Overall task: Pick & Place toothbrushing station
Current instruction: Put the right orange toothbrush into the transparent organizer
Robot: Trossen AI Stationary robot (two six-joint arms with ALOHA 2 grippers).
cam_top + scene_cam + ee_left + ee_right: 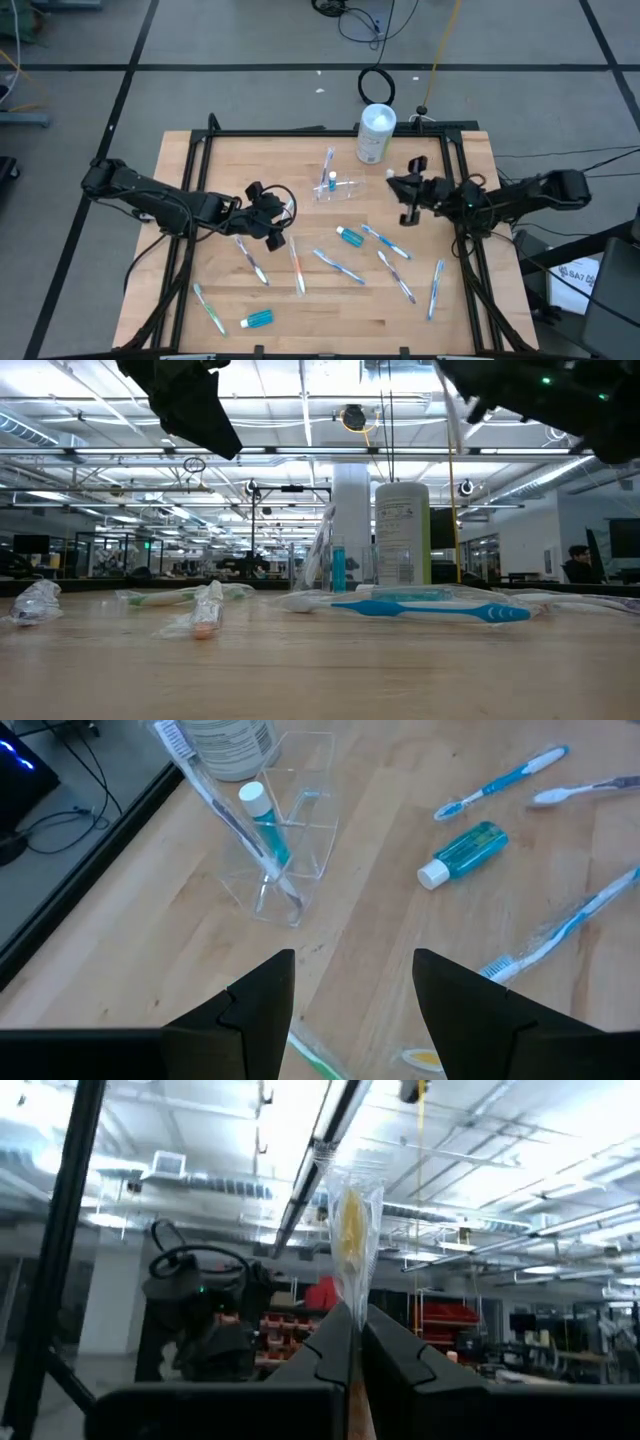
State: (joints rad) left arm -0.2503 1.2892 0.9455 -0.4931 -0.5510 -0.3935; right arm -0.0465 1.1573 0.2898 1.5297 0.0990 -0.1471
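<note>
Table [200,300] of pale wood carries the scattered toothbrushes [340,266] and small mouthwash bottles, most of them lying between the two grippers and nearer the front edge than either. Just beyond the left gripper [352,988], whose fingers stand apart and empty above the boards, a clear holder [290,850] keeps one brush and one bottle upright beside the white canister [376,133]. The right gripper [356,1342] is clamped on a wrapped toothbrush [351,1230] that points up from its fingertips.
</note>
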